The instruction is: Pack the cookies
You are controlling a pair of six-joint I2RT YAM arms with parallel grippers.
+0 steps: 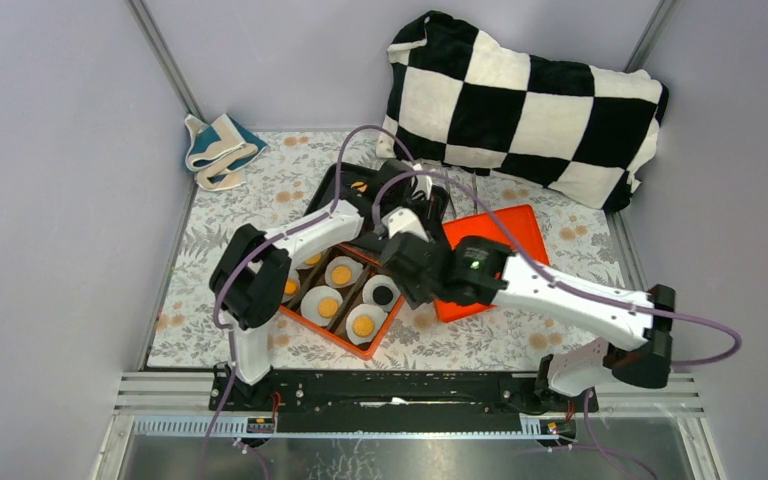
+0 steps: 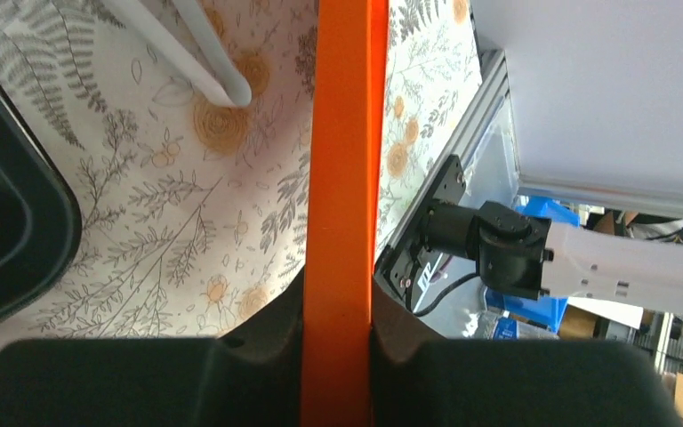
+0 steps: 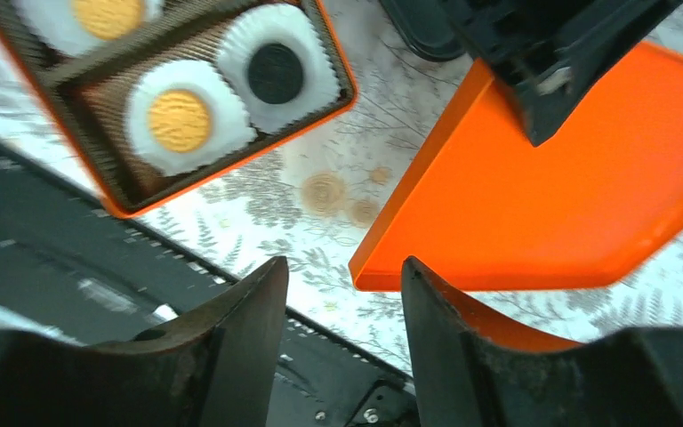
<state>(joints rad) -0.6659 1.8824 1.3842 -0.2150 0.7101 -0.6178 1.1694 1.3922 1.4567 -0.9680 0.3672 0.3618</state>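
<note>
Several orange-yellow cookies (image 1: pixel 327 305) lie in white paper liners inside the orange compartment box (image 1: pixel 372 349). Two show in the right wrist view (image 3: pixel 178 120). One liner holds a dark round disc (image 3: pixel 275 73). My left gripper (image 2: pixel 338 302) is shut on the edge of the flat orange lid (image 2: pixel 342 133), which shows beside the box in the top view (image 1: pixel 500 240). My right gripper (image 3: pixel 342 267) is open and empty, hovering between the box's corner and the lid's near corner (image 3: pixel 569 178). In the top view it (image 1: pixel 408 268) sits over the box's right end.
A black tray (image 1: pixel 350 180) lies behind the box and shows at the left of the left wrist view (image 2: pixel 9 222). A checkered pillow (image 1: pixel 520 100) sits at the back right, a folded cloth (image 1: pixel 218 148) at the back left. The black rail (image 1: pixel 390 385) runs along the near edge.
</note>
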